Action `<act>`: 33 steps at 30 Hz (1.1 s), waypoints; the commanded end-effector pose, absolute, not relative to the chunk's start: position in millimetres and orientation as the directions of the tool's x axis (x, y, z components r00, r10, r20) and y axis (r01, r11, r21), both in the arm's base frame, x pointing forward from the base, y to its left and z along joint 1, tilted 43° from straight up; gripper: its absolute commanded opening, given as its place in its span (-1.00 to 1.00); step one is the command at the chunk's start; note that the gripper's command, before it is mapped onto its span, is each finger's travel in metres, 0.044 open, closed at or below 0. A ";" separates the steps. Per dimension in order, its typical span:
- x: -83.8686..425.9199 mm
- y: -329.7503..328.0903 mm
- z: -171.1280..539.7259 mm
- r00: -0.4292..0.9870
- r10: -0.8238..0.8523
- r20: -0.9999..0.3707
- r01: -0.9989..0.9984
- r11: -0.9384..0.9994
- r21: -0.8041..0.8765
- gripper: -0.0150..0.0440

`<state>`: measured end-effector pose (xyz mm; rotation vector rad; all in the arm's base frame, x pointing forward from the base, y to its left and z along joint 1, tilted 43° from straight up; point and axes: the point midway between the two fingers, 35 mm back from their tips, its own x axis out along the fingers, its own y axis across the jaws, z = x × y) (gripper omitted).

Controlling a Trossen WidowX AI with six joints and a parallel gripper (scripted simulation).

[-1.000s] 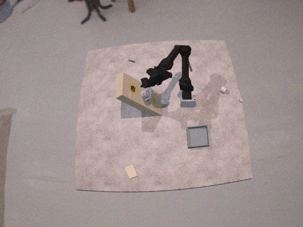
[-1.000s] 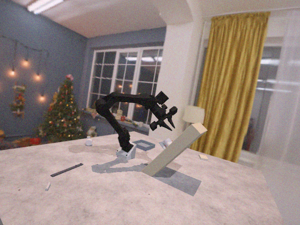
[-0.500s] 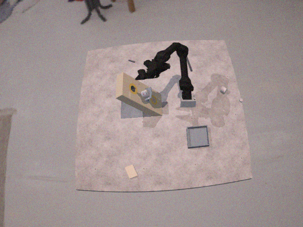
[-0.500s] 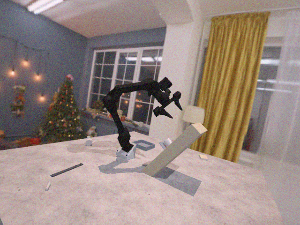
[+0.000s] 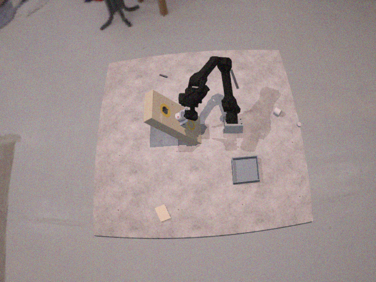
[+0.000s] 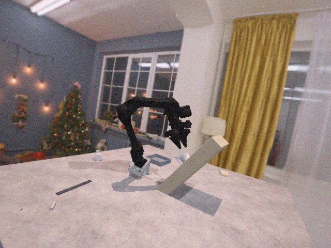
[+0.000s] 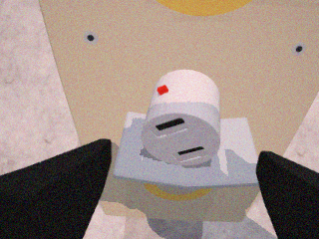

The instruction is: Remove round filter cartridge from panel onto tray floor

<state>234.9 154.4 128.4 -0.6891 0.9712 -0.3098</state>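
The white filter cartridge (image 5: 178, 115) (image 6: 185, 155) (image 7: 184, 105), with a red mark and two dark slots on its end face, is out of the panel's socket. It lies on the pale blue-grey ledge (image 7: 236, 175) that projects from the tilted beige panel (image 5: 156, 106) (image 6: 192, 163) (image 7: 125, 65). The yellow-ringed socket (image 5: 164, 110) higher up is empty. My gripper (image 6: 182, 146) (image 7: 185, 155) is open and holds nothing; its fingers stand wide to either side of the cartridge in the wrist view, and above it in the exterior view. The blue-grey tray (image 5: 245, 171) (image 6: 167, 161) is empty.
A lower yellow ring (image 7: 176, 195) is on the panel below the ledge. A white cylinder (image 5: 277, 111) (image 6: 98, 156), a dark bar (image 5: 234, 79) (image 6: 74, 187) and a cream card (image 5: 163, 212) (image 6: 224, 173) lie on the table. The robot's base (image 5: 233, 128) stands between panel and cylinder.
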 end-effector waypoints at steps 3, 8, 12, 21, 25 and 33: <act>236.4 148.0 121.1 0.526 -0.540 -0.657 -0.081 0.737 -0.671 0.54; 240.9 144.0 115.7 0.525 -0.540 -0.658 -0.082 0.737 -0.670 0.54; 244.5 140.6 111.4 0.526 -0.540 -0.658 -0.082 0.738 -0.670 0.54; 252.1 132.5 102.1 0.526 -0.540 -0.657 -0.081 0.737 -0.671 0.54; 255.4 128.6 98.1 0.527 -0.540 -0.656 -0.080 0.737 -0.671 0.54; 257.8 127.6 95.5 0.527 -0.536 -0.659 -0.080 0.741 -0.667 0.50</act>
